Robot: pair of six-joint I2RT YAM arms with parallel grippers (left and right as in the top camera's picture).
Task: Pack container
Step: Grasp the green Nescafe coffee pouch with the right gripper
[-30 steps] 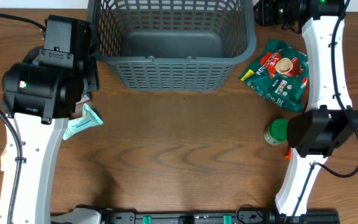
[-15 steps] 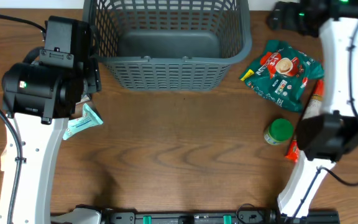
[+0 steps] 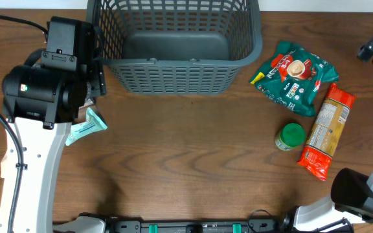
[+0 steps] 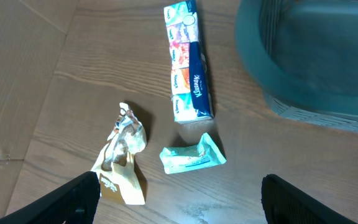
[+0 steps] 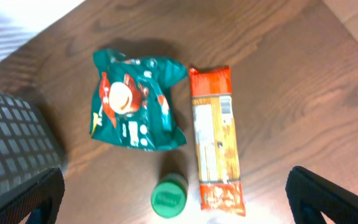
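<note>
Bare wooden table (image 3: 186, 162) lies open across the centre, on the near side of the dark grey basket (image 3: 173, 74), whose open top gives free entry to its bare floor. On the right, a green snack bag (image 3: 293, 76), an orange packet (image 3: 327, 129) and a green-lidded jar (image 3: 290, 137) crowd together, the jar just beside the packet. On the left, the left arm (image 3: 41, 97) overhangs a teal wrapper (image 3: 86, 128), with a tissue pack (image 4: 188, 62) and a crumpled tan wrapper (image 4: 123, 162) lying near it.
</note>
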